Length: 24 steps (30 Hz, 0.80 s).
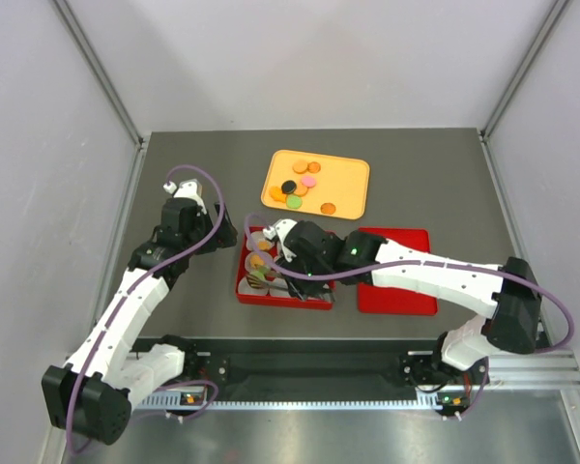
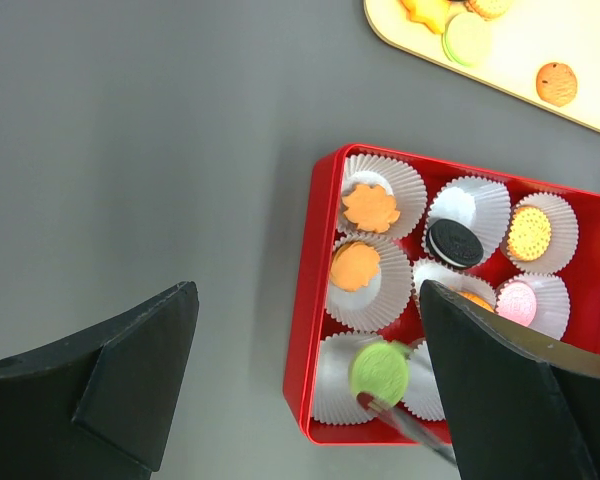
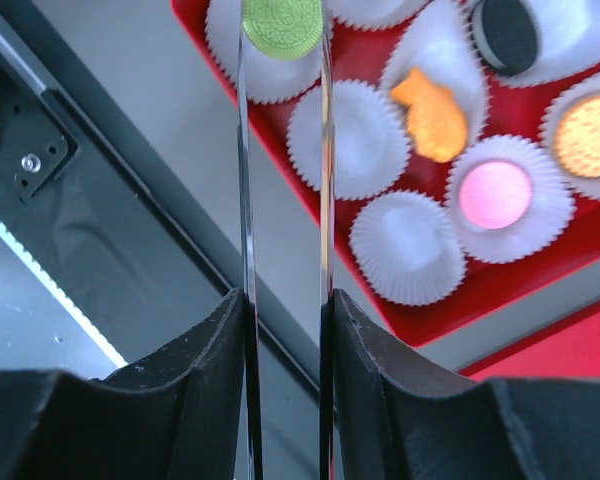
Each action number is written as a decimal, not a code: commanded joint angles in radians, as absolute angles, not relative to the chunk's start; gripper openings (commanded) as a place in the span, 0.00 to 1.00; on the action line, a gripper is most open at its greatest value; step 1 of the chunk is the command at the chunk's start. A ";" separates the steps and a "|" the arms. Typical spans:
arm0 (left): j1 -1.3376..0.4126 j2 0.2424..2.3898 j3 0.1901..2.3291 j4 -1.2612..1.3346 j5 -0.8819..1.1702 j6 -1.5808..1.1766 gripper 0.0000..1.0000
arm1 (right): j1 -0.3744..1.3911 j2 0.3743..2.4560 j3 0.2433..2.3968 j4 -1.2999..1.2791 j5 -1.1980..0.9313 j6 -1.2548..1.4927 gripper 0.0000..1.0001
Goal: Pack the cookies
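At the left, the left fingers (image 2: 130,370) stand released, spread wide over the bare grey desk (image 2: 130,150), with nothing between them; one finger hangs beside the left wall of the red box (image 2: 298,340) and the other over its near part. The red box sits on the desk at the centre and is lined with white paper cups (image 2: 490,195). We see cookies already seated in several cups: an orange flower-shaped cookie (image 2: 370,207), an orange round cookie (image 2: 355,266), a black cookie (image 2: 454,242), a yellow-orange cookie (image 2: 529,232) and a pink cookie (image 2: 516,300). The right fingers (image 3: 245,150), two thin long blades, are clenched on the edges of a green cookie (image 2: 379,370), which is over the near-left cup of the box; we cannot tell whether it touches the paper. Two cups (image 3: 345,140) just beside it hold nothing. Beyond the box, the orange tray (image 1: 353,184) carries the loose cookies (image 1: 300,184). At the right, a red lid (image 1: 396,295) lies flat just beside the box, with the right arm crossing above it.
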State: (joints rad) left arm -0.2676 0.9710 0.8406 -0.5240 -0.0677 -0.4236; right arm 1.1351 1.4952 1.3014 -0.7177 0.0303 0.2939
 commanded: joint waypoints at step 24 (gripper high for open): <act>-0.259 0.951 0.838 -0.482 -0.071 -0.417 0.97 | 1.181 1.531 1.282 -0.643 0.028 0.322 0.41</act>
